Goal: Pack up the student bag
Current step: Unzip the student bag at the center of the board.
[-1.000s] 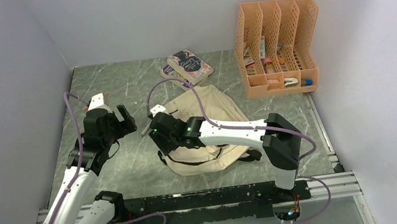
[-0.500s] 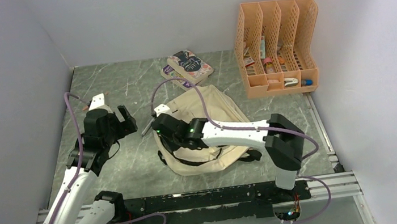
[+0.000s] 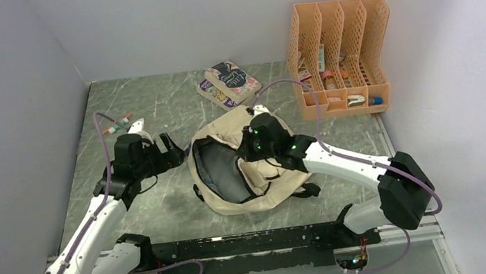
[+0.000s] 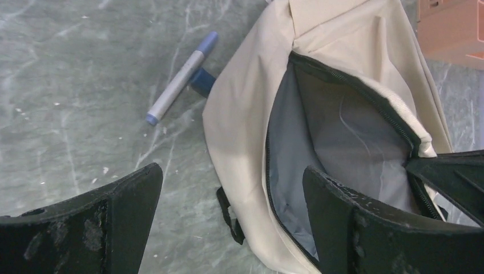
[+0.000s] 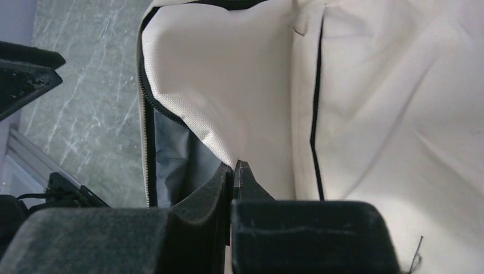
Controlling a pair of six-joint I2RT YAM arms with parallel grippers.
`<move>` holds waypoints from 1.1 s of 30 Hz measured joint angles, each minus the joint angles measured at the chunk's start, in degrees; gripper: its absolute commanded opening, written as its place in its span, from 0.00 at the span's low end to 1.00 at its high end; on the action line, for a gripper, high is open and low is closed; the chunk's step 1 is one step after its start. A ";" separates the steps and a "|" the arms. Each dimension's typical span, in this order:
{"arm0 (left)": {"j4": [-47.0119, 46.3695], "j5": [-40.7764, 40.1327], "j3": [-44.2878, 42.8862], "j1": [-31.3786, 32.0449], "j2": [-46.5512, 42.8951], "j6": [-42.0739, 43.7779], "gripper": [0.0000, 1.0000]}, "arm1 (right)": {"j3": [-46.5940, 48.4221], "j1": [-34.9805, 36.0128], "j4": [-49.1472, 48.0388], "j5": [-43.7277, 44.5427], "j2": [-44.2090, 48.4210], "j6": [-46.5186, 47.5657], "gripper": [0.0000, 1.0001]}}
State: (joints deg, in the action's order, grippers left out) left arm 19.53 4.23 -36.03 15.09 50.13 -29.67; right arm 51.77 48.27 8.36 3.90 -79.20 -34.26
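1. Shifted over the last second: right hand (image 3: 250,151) from the bag's left edge across to its middle, with the top flap dragged along. Mouth of bag (image 3: 255,202) now gaping, grey lining exposed. Left hand (image 3: 171,151) also closer in, just beside the mouth.
2. Right hand pressed together, pinching the cream flap edge next to the zip; plain from its own wrist view. Likely purpose: keeping the mouth held open for loading.
3. Left hand spread wide, nothing between its fingers, hovering above the desk (image 4: 68,85) and facing the opening. Probably staged to fetch or feed items.
4. Bag flat on the desk, central, between both arms. Long axis roughly near-to-far, leaning toward the far left. Black straps at the near end; mouth along the left side, toward the left hand.
5. Blue-grey pen (image 4: 180,80) on the desk just beside the bag's far-left edge, clear of the left hand. Books (image 3: 230,81) beyond the bag's far end. Plausible packing candidates; none visible inside yet.
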 measured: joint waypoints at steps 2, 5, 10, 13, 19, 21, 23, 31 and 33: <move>-1.40 1.77 0.55 0.07 1.55 -0.59 0.97 | -1.60 -2.08 -0.90 -1.95 1.05 -0.94 0.00; -3.15 2.93 0.63 0.72 3.76 -1.03 0.97 | -2.80 -4.09 -1.88 -4.13 2.38 -1.66 0.00; -5.55 2.91 0.68 4.04 6.73 -1.36 0.97 | -3.96 -8.09 -2.21 -6.10 4.52 -1.97 0.00; -6.78 1.73 0.68 7.58 9.49 -1.49 0.96 | -4.50 -10.05 -2.29 -6.82 5.38 -2.01 0.00; -7.06 -4.39 0.59 14.51 16.63 -1.68 0.83 | -5.53 -12.90 -2.27 -7.82 7.21 -1.97 0.00; -6.80 -6.14 0.22 15.72 18.67 -1.86 0.73 | -5.99 -13.86 -2.25 -8.07 7.80 -1.97 0.00; -6.51 -7.96 -0.09 16.41 20.35 -2.05 0.63 | -6.73 -15.06 -2.12 -8.24 8.55 -1.99 0.00; -6.01 -10.21 -0.87 16.90 21.79 -2.21 0.42 | -10.25 -21.57 -0.98 -7.28 10.05 -1.95 0.00; -5.99 -10.21 -0.87 16.94 21.77 -2.05 0.41 | -11.76 -23.30 -0.83 -6.88 9.92 -1.97 0.10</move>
State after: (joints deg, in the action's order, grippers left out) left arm 13.54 -5.98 -36.91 32.03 71.90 -31.73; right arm 40.01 24.97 7.53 -2.98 -69.28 -36.23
